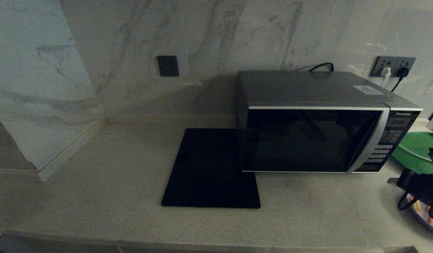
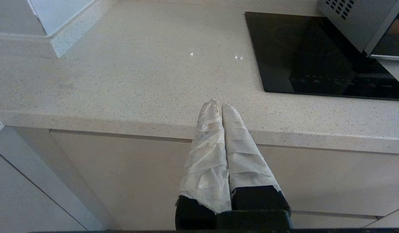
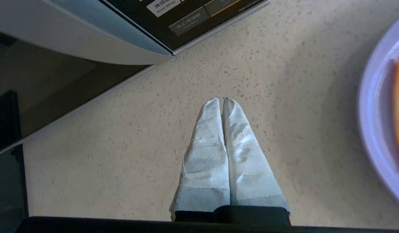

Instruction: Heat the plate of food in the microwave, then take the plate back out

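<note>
One Panasonic microwave (image 1: 315,137), door closed, right of centre in the head view. One plate of food (image 1: 425,214), pale lilac with orange fries, at the lower right edge of that frame, half cut off, on the counter (image 1: 97,196) in front of the green tray (image 1: 418,149). One black glass cooktop (image 1: 211,168) just left of the microwave, its corner tucked under the microwave's side.

Right gripper (image 3: 222,101) pinched together, holding nothing, over bare counter between the microwave's button panel and the plate rim (image 3: 369,129). Left gripper (image 2: 219,105) also pressed closed and empty, parked at the counter's front edge, lower centre of its wrist frame.

Judgement: door not opened yet, plate not picked up, so the task is at the very start.

Risks:
- The plate sits near the right arm's cabling at the frame edge; a sweep toward the door could clip the rim and spill fries.
- Closed, wrapped fingers may slip on the curved door trim.
- Poking the button panel by mistake, since it is right beside the fingertips.

Counts: two grippers, two wall outlets, one wall switch plate.
</note>
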`<state>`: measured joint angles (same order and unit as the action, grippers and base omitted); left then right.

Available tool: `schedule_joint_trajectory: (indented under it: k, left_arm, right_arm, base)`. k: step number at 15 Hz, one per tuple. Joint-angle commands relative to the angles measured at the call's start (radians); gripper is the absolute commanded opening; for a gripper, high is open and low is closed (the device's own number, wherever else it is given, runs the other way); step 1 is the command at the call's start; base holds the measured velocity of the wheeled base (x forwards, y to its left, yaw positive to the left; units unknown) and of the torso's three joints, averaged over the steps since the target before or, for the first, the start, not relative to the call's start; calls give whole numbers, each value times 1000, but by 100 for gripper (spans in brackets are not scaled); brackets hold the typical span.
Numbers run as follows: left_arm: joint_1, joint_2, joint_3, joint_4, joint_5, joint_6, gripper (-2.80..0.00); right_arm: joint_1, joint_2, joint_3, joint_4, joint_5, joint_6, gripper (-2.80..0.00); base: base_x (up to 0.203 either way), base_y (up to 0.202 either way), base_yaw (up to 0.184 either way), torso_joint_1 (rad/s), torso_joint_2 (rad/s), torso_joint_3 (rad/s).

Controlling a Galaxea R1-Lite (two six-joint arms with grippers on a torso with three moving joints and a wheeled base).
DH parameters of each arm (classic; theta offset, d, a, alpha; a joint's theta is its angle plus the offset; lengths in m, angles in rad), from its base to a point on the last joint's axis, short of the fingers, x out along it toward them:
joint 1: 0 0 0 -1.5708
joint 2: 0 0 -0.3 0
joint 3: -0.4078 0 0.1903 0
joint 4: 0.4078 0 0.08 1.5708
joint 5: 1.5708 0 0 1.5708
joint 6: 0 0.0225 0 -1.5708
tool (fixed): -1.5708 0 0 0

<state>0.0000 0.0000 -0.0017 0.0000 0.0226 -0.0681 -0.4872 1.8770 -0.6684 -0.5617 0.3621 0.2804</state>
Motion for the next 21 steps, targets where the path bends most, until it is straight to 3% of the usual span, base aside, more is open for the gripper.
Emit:
schedule_joint_trajectory:
  k: [1,6,12,21]
  left_arm:
    - [0,0,0,0,0,-1,-280]
    - [0,0,0,0,0,-1,-280]
    - [0,0,0,0,0,-1,-280]
    - [0,0,0,0,0,-1,-280]
  right_arm:
    - [-1,54,-25,-5,21,11,-280]
    - [-1,165,-81,-103,24,27,-280]
    - [-1,198,-117,-113,23,37,-280]
    - [14,105,7,-110,47,37,-280]
  base:
    - [0,0,0,0,0,0]
    - [0,0,0,0,0,0]
    - [0,0,0,0,0,0]
    - [0,0,0,0,0,0]
